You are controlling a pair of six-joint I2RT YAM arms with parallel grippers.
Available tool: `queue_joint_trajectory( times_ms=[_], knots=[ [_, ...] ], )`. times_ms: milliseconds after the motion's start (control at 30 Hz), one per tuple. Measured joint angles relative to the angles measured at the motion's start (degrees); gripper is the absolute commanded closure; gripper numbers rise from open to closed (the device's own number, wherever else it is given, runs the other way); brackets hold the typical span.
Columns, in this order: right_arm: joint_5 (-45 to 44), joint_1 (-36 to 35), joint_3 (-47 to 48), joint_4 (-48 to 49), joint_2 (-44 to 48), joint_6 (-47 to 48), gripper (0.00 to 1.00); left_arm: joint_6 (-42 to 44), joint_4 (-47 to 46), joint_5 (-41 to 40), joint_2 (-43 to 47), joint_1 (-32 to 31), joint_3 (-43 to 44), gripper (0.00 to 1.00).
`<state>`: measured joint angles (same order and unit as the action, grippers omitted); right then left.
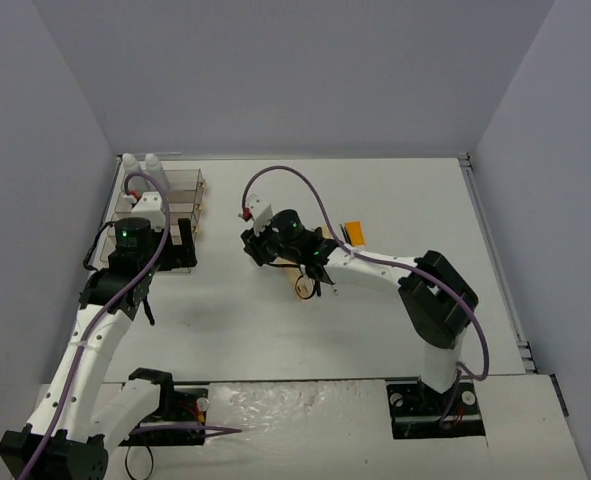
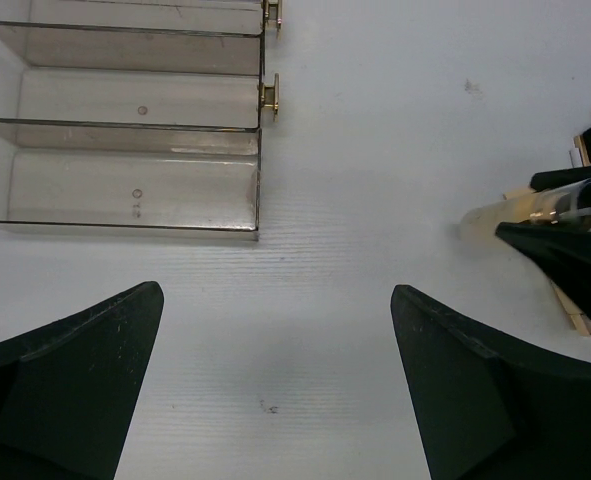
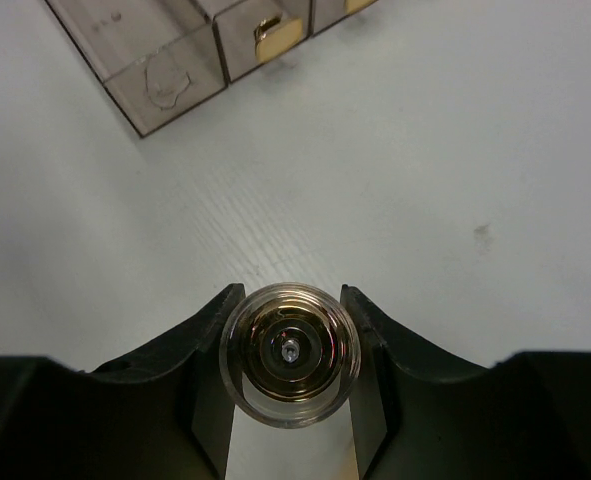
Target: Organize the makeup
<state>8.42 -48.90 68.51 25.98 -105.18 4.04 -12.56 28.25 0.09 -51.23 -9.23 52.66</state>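
My right gripper (image 1: 252, 246) (image 3: 291, 294) is shut on a clear glass vial (image 3: 290, 355), seen end-on between the fingers and held above the table's middle. The vial also shows at the right edge of the left wrist view (image 2: 567, 205), with a beige tube (image 2: 490, 216) beside it. My left gripper (image 1: 185, 243) (image 2: 277, 292) is open and empty, just in front of the clear drawer box (image 1: 170, 205). Two white bottles (image 1: 140, 163) stand in the back of the box. An orange tube (image 1: 353, 232) and small items (image 1: 305, 286) lie under my right arm.
The drawer box (image 2: 125, 120) (image 3: 165, 60) has open clear compartments and gold knobs (image 2: 268, 93). Grey walls close in the table at the back and both sides.
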Motion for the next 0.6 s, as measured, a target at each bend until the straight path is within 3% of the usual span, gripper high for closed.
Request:
queue_joint_trajectory(
  times_ms=[267, 467, 600],
  knots=[
    [0.0, -2.2, 1.6, 1.1, -7.7, 1.0, 0.96, 0.0, 0.0, -0.1, 0.1, 0.2, 0.0, 0.03],
    [0.0, -2.2, 0.8, 3.0, -8.0, 0.7, 0.54, 0.0, -0.2, 1.3, 0.1, 0.4, 0.0, 0.03],
    [0.0, -2.2, -0.4, 4.4, -7.9, 0.7, 0.33, 0.0, -0.4, 3.1, 0.1, 0.4, -0.1, 0.03]
  ],
)
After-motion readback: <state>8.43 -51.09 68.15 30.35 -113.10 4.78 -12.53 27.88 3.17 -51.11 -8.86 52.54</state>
